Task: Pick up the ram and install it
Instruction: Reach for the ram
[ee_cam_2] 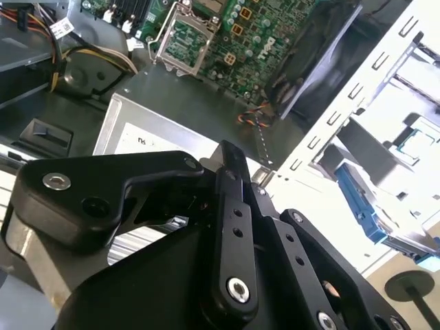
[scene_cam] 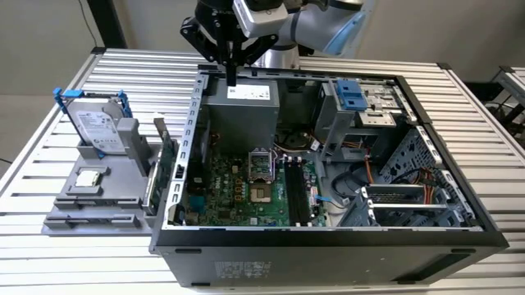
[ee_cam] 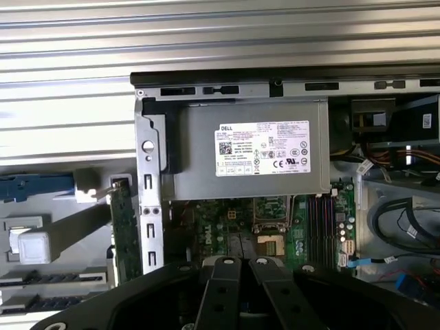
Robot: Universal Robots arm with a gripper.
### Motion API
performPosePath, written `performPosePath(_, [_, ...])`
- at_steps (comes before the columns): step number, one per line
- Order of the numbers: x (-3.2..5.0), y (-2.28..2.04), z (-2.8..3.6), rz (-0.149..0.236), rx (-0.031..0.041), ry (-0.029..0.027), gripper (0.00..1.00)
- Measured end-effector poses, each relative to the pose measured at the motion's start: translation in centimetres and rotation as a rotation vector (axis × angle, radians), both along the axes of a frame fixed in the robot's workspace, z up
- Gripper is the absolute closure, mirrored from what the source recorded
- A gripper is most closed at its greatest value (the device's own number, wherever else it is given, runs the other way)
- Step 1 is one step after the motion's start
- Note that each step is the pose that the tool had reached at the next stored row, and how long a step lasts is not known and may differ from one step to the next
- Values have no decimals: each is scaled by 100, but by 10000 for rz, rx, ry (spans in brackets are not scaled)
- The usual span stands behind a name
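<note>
Gripper: black two-finger gripper (scene_cam: pixel 232 81) hangs tip-down over the rear wall of the PC case, just above the PSU and well apart from the ram.
Fingers: fingers (ee_cam_2: pixel 230 206) look clenched tight together, w/ nothing between them.
Ram: dark, thin, narrow ram stick (ee_cam: pixel 51 278) lies in a slot at one end of the grey fixture; a 2nd similar strip sits just beside it.
Worktop: slatted aluminium worktop (scene_cam: pixel 49 110) carries the fixture and the case.
Fixture: grey plastic holder block (scene_cam: pixel 90 212) sits near the worktop's edge on the exterior view's left, just beside the case.
On fixture: silver hard drive w/ blue rails (scene_cam: pixel 94 126) stands upright; a small square silver chip (scene_cam: pixel 86 178) lies flat near it.
Card: large green expansion card w/ metal bracket (scene_cam: pixel 166 163) stands on edge btw the fixture and the case wall.
Case: open dark-grey metal PC case (scene_cam: pixel 328 246) sits mid-worktop, toward the exterior view's right.
PSU: grey metal box w/ white label (ee_cam: pixel 199 151) sits directly under the gripper, against the case's rear wall.
Board: green motherboard (scene_cam: pixel 233 196) lies on the case floor, w/ the CPU socket (scene_cam: pixel 258 178) beside the long black memory slots (scene_cam: pixel 296 193).
In the way: case side wall btw fixture and board; blue-tabbed drive bay (scene_cam: pixel 355 95) and loose cables (scene_cam: pixel 361 184) crowd the slots' far side.
</note>
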State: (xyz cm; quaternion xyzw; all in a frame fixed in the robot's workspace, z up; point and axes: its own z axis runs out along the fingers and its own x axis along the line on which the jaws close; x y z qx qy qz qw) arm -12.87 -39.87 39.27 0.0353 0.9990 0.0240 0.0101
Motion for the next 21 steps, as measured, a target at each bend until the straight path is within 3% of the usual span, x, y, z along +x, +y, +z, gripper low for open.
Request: performPosePath(21, [-133, 2, 0, 6, 0, 39, 100])
